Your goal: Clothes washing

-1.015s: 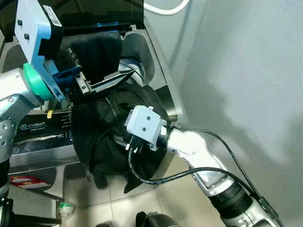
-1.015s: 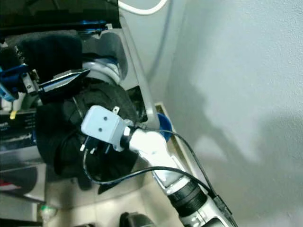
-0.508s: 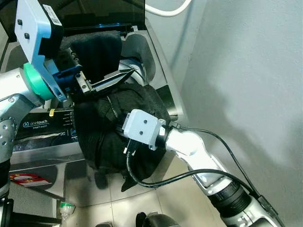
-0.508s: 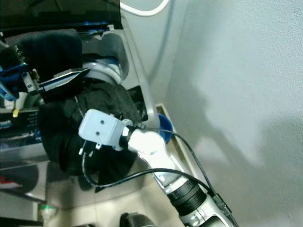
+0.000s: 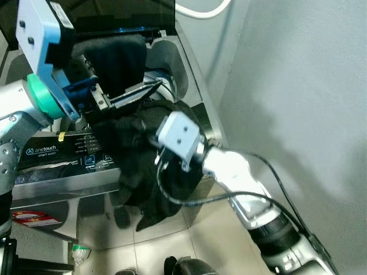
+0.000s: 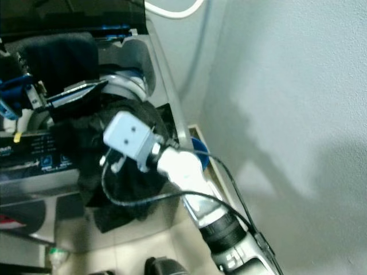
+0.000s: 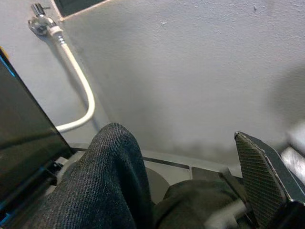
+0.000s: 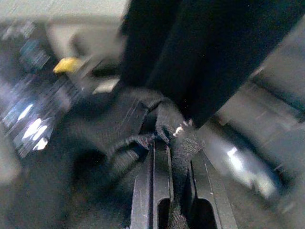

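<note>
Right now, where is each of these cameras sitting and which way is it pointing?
Head, both eyes: look down at the washing machine; both arms show, sharing the black garment.
Left wrist: looks along the left gripper toward the wall hose; one finger shows.
Right wrist: looks along the right gripper, shut on cloth.

A garment (image 5: 146, 166) hangs over the washing machine (image 5: 63, 154) front edge, right of its control panel (image 5: 57, 150). A hose (image 5: 200, 11) runs along the wall behind. Another cloth (image 5: 112, 57), apparently, lies inside the opening.

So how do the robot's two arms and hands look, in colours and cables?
Both arms are silver. The left arm has a green ring, blue bracket and white camera box. The right arm carries a white box and a looping black cable. The left hand has long black fingers.
</note>
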`<state>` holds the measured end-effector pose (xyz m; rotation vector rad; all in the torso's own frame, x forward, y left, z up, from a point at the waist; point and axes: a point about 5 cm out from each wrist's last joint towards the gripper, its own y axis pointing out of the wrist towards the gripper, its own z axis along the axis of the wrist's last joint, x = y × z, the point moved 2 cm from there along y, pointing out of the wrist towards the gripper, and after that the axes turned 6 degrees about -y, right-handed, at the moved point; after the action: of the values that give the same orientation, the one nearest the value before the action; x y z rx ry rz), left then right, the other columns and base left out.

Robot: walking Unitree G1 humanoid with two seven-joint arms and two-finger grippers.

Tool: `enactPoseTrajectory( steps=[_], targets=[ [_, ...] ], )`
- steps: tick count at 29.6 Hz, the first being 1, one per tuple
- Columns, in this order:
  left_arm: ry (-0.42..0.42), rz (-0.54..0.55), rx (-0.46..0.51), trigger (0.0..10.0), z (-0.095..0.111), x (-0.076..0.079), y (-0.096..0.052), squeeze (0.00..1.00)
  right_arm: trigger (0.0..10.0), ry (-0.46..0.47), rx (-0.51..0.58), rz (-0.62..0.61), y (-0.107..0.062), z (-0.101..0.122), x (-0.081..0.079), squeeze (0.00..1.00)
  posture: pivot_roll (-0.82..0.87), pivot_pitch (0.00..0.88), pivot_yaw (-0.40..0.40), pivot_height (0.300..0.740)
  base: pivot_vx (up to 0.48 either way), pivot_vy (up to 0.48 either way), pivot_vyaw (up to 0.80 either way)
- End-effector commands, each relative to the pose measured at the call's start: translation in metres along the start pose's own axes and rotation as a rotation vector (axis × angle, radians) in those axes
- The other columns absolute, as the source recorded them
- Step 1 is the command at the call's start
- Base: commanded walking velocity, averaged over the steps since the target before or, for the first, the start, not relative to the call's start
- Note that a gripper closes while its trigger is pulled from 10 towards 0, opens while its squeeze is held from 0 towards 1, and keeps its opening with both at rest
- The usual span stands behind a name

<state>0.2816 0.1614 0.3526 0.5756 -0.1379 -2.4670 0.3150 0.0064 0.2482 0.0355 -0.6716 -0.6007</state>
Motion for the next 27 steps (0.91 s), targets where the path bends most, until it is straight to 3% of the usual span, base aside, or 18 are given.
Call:
enactPoseTrajectory(
  steps=[1,2,3,5,6,7,10,11,12,13,16,18,19,20,22,24,26,27],
  targets=[
    [0.070,0.057,0.069,10.0,0.019,-0.010,-0.004,0.00,0.0,-0.012,0.095,-0.035,0.016,0.020,0.014,0.00,0.09,0.100,0.014,0.740,0.000,0.000,0.00],
    [0.070,0.057,0.069,10.0,0.019,-0.010,-0.004,0.00,0.0,-0.012,0.095,-0.035,0.016,0.020,0.014,0.00,0.09,0.100,0.014,0.740,0.000,0.000,0.00],
    [0.119,0.138,0.154,10.0,0.043,-0.022,-0.011,0.00,10.0,-0.073,0.166,-0.026,0.051,0.045,0.024,0.00,0.11,0.100,-0.003,0.740,0.000,0.000,0.00],
    [0.119,0.138,0.154,10.0,0.043,-0.022,-0.011,0.00,10.0,-0.073,0.166,-0.026,0.051,0.045,0.024,0.00,0.11,0.100,-0.003,0.740,0.000,0.000,0.00],
    [0.136,0.163,0.181,10.0,0.051,-0.026,-0.014,0.00,10.0,-0.091,0.181,-0.026,0.062,0.052,0.026,0.00,0.11,0.100,-0.003,0.740,0.000,0.000,0.00],
    [0.136,0.163,0.181,10.0,0.051,-0.026,-0.014,0.00,10.0,-0.091,0.181,-0.026,0.062,0.052,0.026,0.00,0.11,0.100,-0.003,0.740,0.000,0.000,0.00],
    [0.169,0.214,0.245,10.0,0.073,-0.029,-0.030,0.00,10.0,-0.036,0.230,-0.150,0.097,0.083,0.041,0.00,0.14,0.101,-0.024,0.740,0.000,0.000,0.00],
    [0.169,0.214,0.245,10.0,0.073,-0.029,-0.030,0.00,10.0,-0.036,0.230,-0.150,0.097,0.083,0.041,0.00,0.14,0.101,-0.024,0.740,0.000,0.000,0.00],
    [0.175,0.214,0.251,10.0,0.077,-0.027,-0.033,0.00,10.0,0.023,0.251,-0.229,0.105,0.096,0.050,0.00,0.15,0.100,-0.026,0.740,0.000,0.000,0.00],
    [0.175,0.214,0.251,10.0,0.077,-0.027,-0.033,0.00,10.0,0.023,0.251,-0.229,0.105,0.096,0.050,0.00,0.15,0.100,-0.026,0.740,0.000,0.000,0.00],
    [0.182,0.203,0.249,10.0,0.079,-0.023,-0.034,0.00,10.0,0.135,0.267,-0.361,0.113,0.111,0.065,0.00,0.16,0.097,-0.031,0.740,0.000,0.000,0.00],
    [0.182,0.195,0.247,10.0,0.079,-0.021,-0.033,0.00,10.0,0.108,0.246,-0.408,0.115,0.112,0.066,0.00,0.17,0.095,-0.030,0.740,0.000,0.000,0.00],
    [0.179,0.186,0.244,10.0,0.078,-0.020,-0.032,0.00,10.0,0.052,0.190,-0.366,0.120,0.103,0.054,0.00,0.17,0.094,-0.030,0.740,0.000,0.000,0.00],
    [0.172,0.179,0.242,10.0,0.077,-0.018,-0.030,0.00,10.0,-0.062,0.130,-0.310,0.124,0.090,0.039,0.00,0.17,0.094,-0.030,0.740,0.000,0.000,0.00],
    [0.172,0.179,0.242,10.0,0.077,-0.018,-0.030,0.00,10.0,-0.062,0.130,-0.310,0.124,0.090,0.039,0.00,0.17,0.094,-0.030,0.740,0.000,0.000,0.00],
    [0.158,0.170,0.238,10.0,0.074,-0.017,-0.029,0.00,10.0,-0.177,0.051,-0.160,0.125,0.063,0.010,0.00,0.16,0.096,-0.024,0.740,0.000,0.000,0.00],
    [0.158,0.170,0.238,10.0,0.074,-0.017,-0.029,0.00,10.0,-0.177,0.051,-0.160,0.125,0.063,0.010,0.00,0.16,0.096,-0.024,0.740,0.000,0.000,0.00],
    [0.149,0.165,0.234,10.0,0.072,-0.017,-0.028,0.00,10.0,-0.204,0.030,-0.103,0.122,0.051,0.002,0.00,0.15,0.097,-0.018,0.740,0.000,0.000,0.00]
  ],
)
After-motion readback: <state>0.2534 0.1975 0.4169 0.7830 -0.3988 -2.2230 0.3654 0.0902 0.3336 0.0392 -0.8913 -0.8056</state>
